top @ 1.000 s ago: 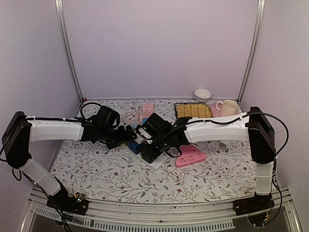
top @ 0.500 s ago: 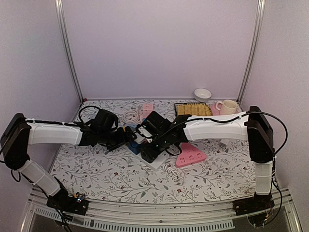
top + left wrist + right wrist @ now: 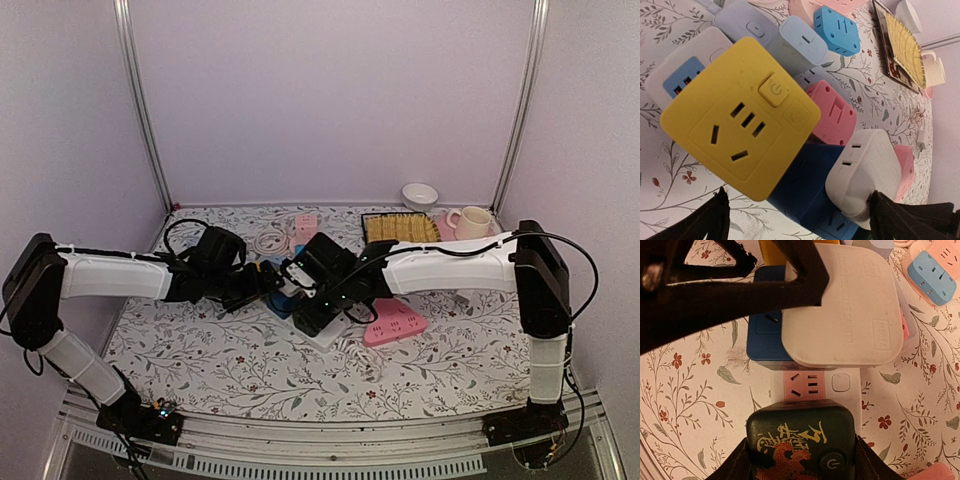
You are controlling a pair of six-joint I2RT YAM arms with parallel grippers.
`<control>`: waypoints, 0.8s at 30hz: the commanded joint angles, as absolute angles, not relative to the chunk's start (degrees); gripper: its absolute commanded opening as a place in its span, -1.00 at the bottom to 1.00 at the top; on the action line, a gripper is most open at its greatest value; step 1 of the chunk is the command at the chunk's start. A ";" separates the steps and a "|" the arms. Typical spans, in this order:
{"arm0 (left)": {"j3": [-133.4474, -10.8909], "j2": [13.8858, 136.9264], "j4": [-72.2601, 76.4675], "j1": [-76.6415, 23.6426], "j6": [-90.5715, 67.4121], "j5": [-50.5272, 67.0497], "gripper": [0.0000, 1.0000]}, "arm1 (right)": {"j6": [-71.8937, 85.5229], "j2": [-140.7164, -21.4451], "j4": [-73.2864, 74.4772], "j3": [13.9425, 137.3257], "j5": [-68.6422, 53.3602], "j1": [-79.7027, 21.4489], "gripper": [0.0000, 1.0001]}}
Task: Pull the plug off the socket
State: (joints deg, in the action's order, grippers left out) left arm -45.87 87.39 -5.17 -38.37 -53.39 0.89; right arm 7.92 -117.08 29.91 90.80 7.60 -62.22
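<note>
1. The top view took in both arms meeting over a huddle of adapters mid-table, with a cream mug [image 3: 472, 220] and a white bowl [image 3: 419, 194] at the far right. From there, neither grip could be read.
2. Only the right wrist view showed the black plug [image 3: 800, 440], printed with a red dragon. It was seated on the white strip [image 3: 846, 385], just below the strip's pink socket face [image 3: 802, 382].
3. The right gripper [image 3: 800, 462] had a finger pressed on each side of that plug, clamped on it.
4. The same view caught a dark finger [image 3: 715, 295] of the left arm crossing above the white adapter [image 3: 840, 305] and the blue cube [image 3: 762, 335].
5. Only the left wrist view showed the yellow cube [image 3: 740, 115] face-on, with its button and slots.
6. The left gripper [image 3: 799, 196] stood spread wide, holding nothing. The yellow cube and the white adapter lay ahead between its tips, and the adapter sat just beside one fingertip.
</note>
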 commanded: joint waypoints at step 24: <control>-45.55 93.26 -19.93 -39.25 -49.69 -1.49 0.93 | 4.25 -109.09 22.30 91.96 9.79 -61.78 -0.30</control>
State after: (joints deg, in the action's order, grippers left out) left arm -47.77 88.58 -6.50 -38.41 -52.42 0.58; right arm 4.73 -112.01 26.02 90.39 8.64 -63.33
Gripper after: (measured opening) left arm 0.966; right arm 0.560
